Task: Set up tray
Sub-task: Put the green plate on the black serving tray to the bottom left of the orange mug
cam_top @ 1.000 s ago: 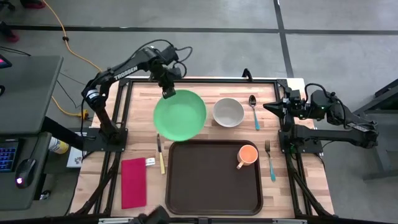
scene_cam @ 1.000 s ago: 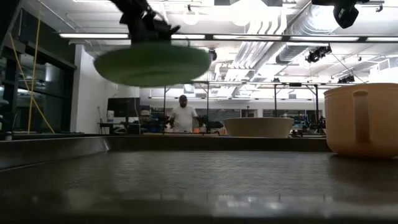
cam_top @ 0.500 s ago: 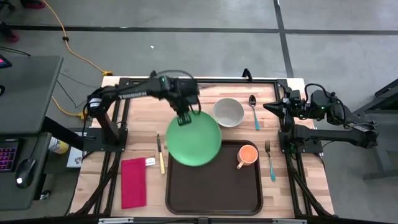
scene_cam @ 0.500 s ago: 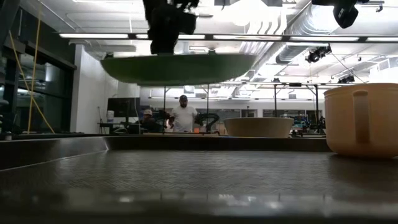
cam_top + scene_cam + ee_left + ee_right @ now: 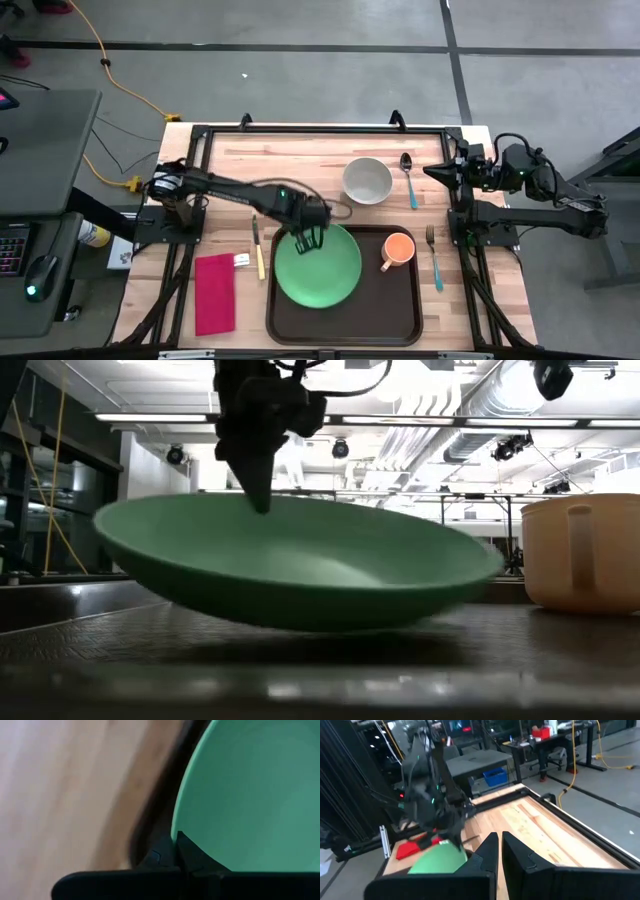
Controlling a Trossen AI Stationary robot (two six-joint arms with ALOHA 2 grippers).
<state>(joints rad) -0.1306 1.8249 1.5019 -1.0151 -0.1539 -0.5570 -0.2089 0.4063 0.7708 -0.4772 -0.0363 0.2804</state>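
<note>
- The tray (image 5: 400, 305) lies at the near middle of the table (image 5: 300, 160), between a knife (image 5: 259, 250) on its left and a fork (image 5: 434, 255) on its right.
- The left gripper (image 5: 308, 236) is clamped tight on the far-left rim of the green plate (image 5: 318, 264), which sits over the left half of the tray.
- In the low view the plate (image 5: 300, 565) is tilted, with one edge low near the tray floor and the gripped edge raised. Whether the low edge touches the floor cannot be told.
- Step in hand, as judged: lowering the plate onto the tray.
- To do it well: level the plate while descending, let it rest flat, then part the fingers and lift straight up off the rim.
- Edges: the plate's left edge lies close to the tray's raised left rim. Keep it inside that rim so it does not perch on it.
- The orange cup (image 5: 398, 249) stands on the tray just right of the plate, apart from it. Avoid drifting rightward.
- Open room: the tray's near right part is bare.
- The white bowl (image 5: 367, 180) and spoon (image 5: 408, 178) lie beyond the tray; a red napkin (image 5: 214, 292) lies to the left.
- The right gripper (image 5: 432, 172) waits shut and empty at the table's right edge.
</note>
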